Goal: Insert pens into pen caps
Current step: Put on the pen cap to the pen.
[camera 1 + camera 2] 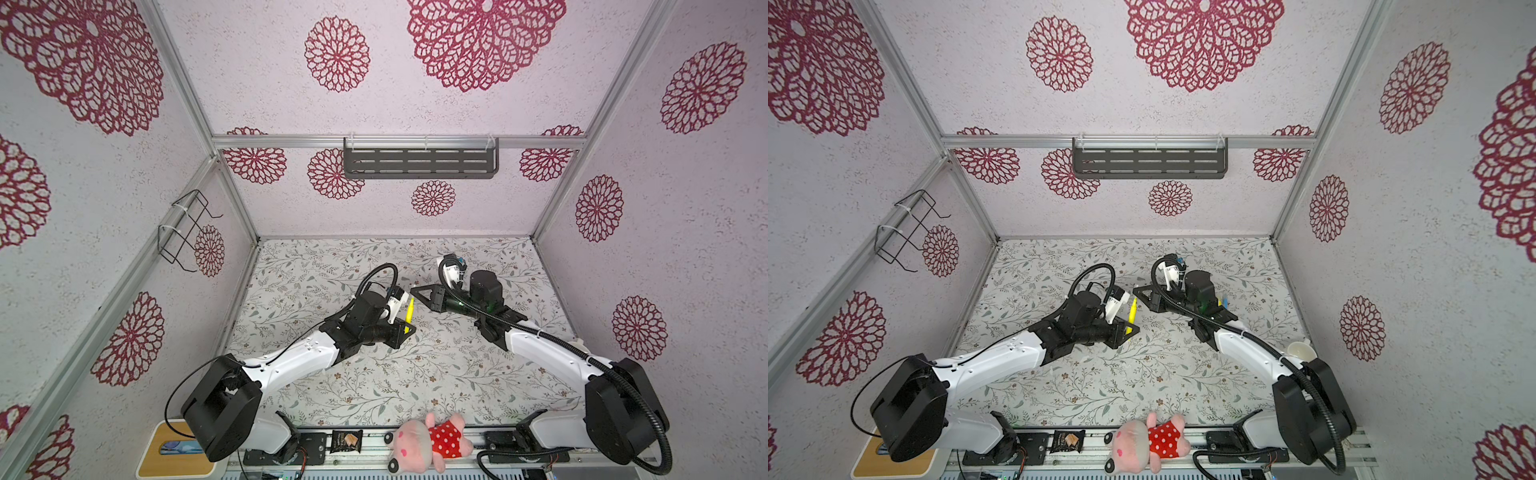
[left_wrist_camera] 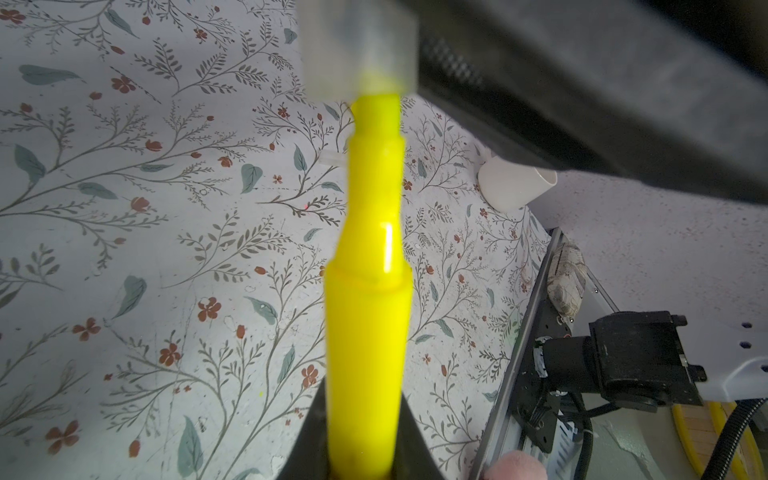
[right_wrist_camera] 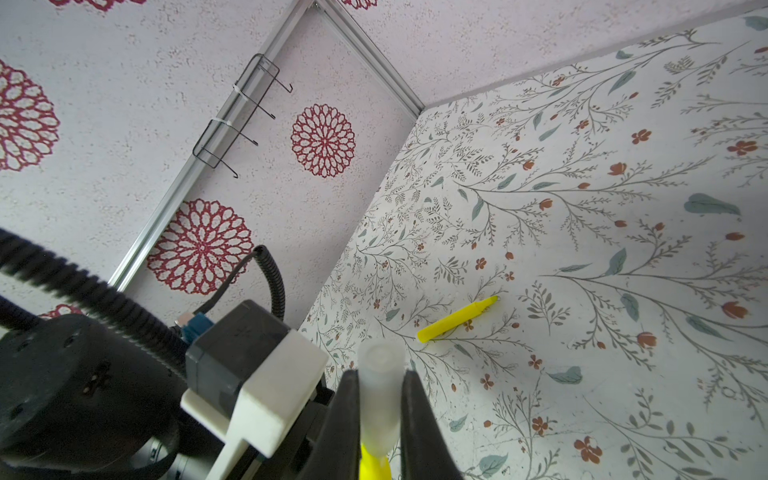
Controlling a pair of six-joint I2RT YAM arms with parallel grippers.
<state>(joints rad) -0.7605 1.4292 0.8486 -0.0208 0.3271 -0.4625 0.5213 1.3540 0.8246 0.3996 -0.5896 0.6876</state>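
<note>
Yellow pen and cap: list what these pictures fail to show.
Left wrist view: the cap is blurred and cut off by the top edge; how deep the yellow pen sits inside cannot be told.
Right wrist view: the right pincer covers the cap's sides; the bottom edge cuts off the yellow pen.
Both top views: the cap is too small to make out.
A top view: the right arm hides most of a blue pen.

A robot test booth in a lab: aluminium frame bars (image 1: 291, 142) hold walls (image 1: 249, 62) papered with red rosettes (image 1: 336, 54), a floral table cover (image 1: 415, 374) lines the floor, and a left arm (image 1: 291, 361) and right arm (image 1: 548, 349) sit on a rail (image 1: 374, 454) at its near edge
</note>
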